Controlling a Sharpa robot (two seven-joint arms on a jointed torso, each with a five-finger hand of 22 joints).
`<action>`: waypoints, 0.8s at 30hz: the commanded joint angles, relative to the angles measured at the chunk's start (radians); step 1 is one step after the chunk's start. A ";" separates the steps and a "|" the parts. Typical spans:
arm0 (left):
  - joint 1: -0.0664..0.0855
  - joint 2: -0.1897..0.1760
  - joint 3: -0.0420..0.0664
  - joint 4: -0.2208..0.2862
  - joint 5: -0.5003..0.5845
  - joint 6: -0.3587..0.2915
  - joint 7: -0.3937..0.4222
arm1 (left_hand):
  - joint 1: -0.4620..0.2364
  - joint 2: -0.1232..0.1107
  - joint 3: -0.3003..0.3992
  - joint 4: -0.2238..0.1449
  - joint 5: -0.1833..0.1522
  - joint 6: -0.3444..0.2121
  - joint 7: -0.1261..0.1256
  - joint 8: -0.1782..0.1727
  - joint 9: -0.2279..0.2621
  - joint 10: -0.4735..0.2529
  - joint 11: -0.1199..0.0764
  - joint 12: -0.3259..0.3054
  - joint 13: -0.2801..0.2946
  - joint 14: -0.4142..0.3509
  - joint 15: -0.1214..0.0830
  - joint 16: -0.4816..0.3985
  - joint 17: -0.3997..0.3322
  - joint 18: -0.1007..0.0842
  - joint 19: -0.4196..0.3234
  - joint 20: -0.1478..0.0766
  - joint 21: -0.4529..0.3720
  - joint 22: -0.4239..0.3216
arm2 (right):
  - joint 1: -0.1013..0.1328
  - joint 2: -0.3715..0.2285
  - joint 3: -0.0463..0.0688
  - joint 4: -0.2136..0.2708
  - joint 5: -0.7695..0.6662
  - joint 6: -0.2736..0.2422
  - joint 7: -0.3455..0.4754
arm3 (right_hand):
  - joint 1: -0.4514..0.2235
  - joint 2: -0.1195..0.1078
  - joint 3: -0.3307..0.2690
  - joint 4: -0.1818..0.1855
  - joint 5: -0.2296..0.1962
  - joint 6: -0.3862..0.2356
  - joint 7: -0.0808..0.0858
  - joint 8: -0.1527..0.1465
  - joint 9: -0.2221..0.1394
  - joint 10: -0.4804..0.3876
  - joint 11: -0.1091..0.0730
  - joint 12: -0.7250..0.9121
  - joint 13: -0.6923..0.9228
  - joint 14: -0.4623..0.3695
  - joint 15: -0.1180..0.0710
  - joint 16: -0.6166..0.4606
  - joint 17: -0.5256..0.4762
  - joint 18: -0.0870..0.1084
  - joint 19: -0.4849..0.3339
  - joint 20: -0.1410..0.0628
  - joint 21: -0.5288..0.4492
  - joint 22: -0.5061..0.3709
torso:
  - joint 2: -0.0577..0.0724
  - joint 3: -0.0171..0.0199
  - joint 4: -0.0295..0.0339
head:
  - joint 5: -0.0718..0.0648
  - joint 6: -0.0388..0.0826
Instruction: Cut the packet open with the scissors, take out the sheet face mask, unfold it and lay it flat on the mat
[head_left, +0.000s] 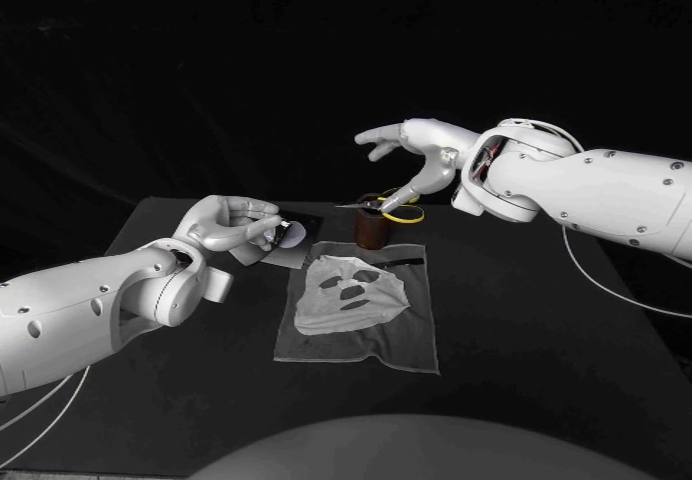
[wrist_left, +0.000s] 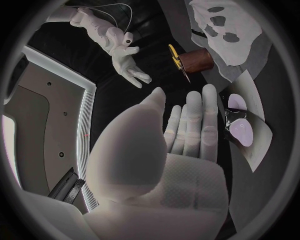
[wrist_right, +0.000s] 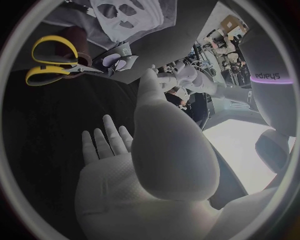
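Though partly behind the flat, empty left hand (head_left: 234, 225), packet (head_left: 293, 240) edge unclear; right hand (head_left: 415, 140) spread, empty.

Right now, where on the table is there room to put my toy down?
Bare table lies right of the mat and before its near edge. The mask lies on the mat. The mat's far end is crowded: cup, scissors, packet, left hand and right hand.

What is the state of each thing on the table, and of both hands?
face mask: unfolded, flat on the mat.
scissors: closed, resting on the brown holder, unheld.
packet: lying by the mat, unheld.
left hand: open, holds nothing.
right hand: open, near the scissors.
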 joint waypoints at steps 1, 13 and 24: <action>0.004 -0.001 0.001 0.004 0.034 0.035 0.045 | 0.010 -0.001 -0.005 0.001 0.002 0.002 0.004 0.004 -0.001 0.006 0.001 0.005 0.001 -0.007 0.000 -0.004 -0.001 0.019 -0.007 0.003 -0.005 -0.001 | 0.008 0.033 0.001 -0.032 -0.231 0.017 -0.047 | -0.014 -0.024 -0.036 0.006 0.009 -0.066 -0.028 -0.005 -0.018 -0.086 -0.018 -0.014 -0.002 -0.082 -0.020 -0.005 -0.026 -0.010 -0.026 0.001 -0.003 -0.013 | 0.003 -0.0009 0.0011 | 0.002 0.012; 0.012 -0.007 0.002 0.021 0.036 0.036 0.044 | 0.012 0.000 -0.006 0.001 0.002 0.002 0.005 0.005 -0.002 0.007 0.002 0.006 0.001 -0.010 0.001 -0.004 -0.002 0.019 -0.009 0.003 -0.006 -0.002 | 0.010 0.167 -0.005 -0.183 -0.432 0.150 -0.146 | -0.075 -0.033 -0.109 0.006 -0.025 -0.272 -0.076 -0.025 -0.087 -0.333 -0.069 -0.033 -0.017 -0.188 0.004 -0.017 -0.061 -0.011 -0.050 0.002 -0.005 -0.026 | 0.005 -0.0011 0.0058 | -0.005 0.018; 0.019 -0.016 0.002 0.037 0.037 0.039 0.035 | 0.016 0.006 -0.004 0.002 0.002 0.005 0.008 0.010 -0.001 0.011 0.003 0.009 0.002 -0.012 0.002 -0.002 -0.002 0.019 -0.010 0.004 -0.007 -0.003 | -0.015 0.224 -0.009 -0.278 -0.423 0.222 -0.163 | -0.106 -0.032 -0.111 0.007 -0.043 -0.260 -0.017 -0.018 -0.079 -0.257 -0.027 0.022 0.008 -0.114 0.039 0.008 -0.032 -0.009 -0.047 0.002 -0.002 -0.024 | 0.019 -0.0062 0.0178 | -0.011 0.026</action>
